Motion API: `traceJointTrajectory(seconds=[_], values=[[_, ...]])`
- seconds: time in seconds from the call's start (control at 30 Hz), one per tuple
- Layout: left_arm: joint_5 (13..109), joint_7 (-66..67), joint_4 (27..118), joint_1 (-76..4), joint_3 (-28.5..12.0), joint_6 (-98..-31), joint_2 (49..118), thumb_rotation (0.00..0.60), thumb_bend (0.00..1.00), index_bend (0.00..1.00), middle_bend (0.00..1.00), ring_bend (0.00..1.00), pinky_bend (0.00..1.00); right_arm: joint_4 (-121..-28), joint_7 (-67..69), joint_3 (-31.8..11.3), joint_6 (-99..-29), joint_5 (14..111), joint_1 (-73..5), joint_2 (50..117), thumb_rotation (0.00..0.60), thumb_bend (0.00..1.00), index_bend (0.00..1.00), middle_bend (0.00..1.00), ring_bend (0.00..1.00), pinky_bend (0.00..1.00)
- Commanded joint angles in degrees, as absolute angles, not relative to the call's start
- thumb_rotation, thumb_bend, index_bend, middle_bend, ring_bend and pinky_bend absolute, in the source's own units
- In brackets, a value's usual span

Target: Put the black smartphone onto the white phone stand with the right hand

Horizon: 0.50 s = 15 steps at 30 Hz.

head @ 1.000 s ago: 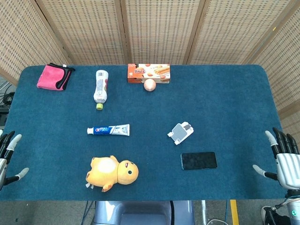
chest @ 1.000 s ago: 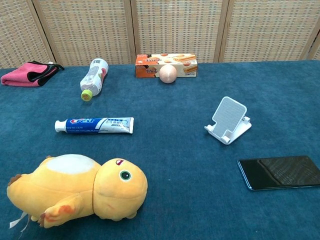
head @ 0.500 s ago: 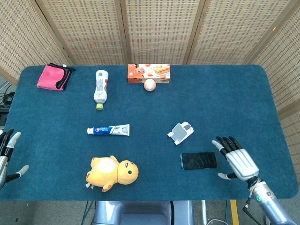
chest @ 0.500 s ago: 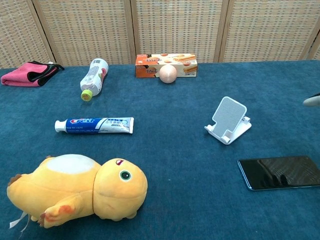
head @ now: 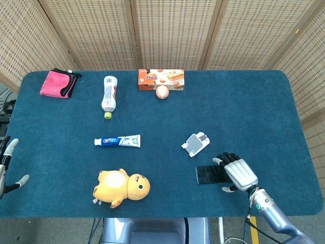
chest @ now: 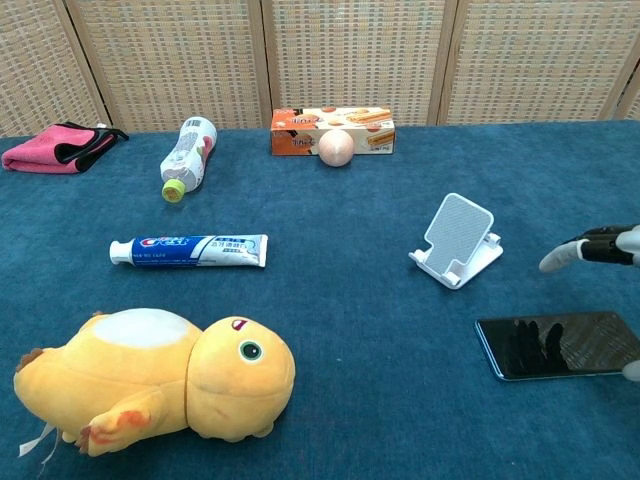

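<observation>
The black smartphone lies flat on the blue table, screen up. Just behind and left of it stands the white phone stand, with nothing on it. My right hand hovers over the phone's right end, fingers spread and holding nothing; its shadow falls on the screen. In the chest view only its fingers show at the right edge. My left hand shows at the left table edge, fingers apart, holding nothing.
A yellow plush duck lies front left, a toothpaste tube behind it. Further back are a bottle, a pink cloth, a snack box and a small ball.
My right hand has moved left from the table's right edge to above the phone's right end. The left hand has slipped slightly lower at the left edge.
</observation>
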State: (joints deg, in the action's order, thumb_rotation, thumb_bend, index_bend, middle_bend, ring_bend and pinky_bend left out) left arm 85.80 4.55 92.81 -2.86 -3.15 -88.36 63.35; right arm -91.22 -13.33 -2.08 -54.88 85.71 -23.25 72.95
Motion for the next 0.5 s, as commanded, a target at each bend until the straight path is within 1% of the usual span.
traceJointTrajectory(seconds=[0.03,0.3,0.5], values=[[85.00,4.87,93.00,-3.21,-3.53,-87.68,63.35,0.600,0.00,0.00,0.00,0.00,0.00,-89.13,-15.12,-2.43,-52.80,83.15,-24.73,75.55,0.600,0.10,0.18,0.19,0.14,0.19],[83.40,5.08,93.31,-3.84,-4.20,-86.47,63.13,0.600,0.00,0.00,0.00,0.00,0.00,-85.70,-16.62,-2.34,-52.01,81.00,-26.15,79.01,0.600,0.13,0.20,0.19,0.15,0.19],[82.79,5.17,93.37,-4.06,-4.37,-86.00,63.08,0.600,0.00,0.00,0.00,0.00,0.00,-84.67,-16.33,-2.00,-52.25,80.88,-26.57,79.28,0.600,0.13,0.23,0.21,0.18,0.21]])
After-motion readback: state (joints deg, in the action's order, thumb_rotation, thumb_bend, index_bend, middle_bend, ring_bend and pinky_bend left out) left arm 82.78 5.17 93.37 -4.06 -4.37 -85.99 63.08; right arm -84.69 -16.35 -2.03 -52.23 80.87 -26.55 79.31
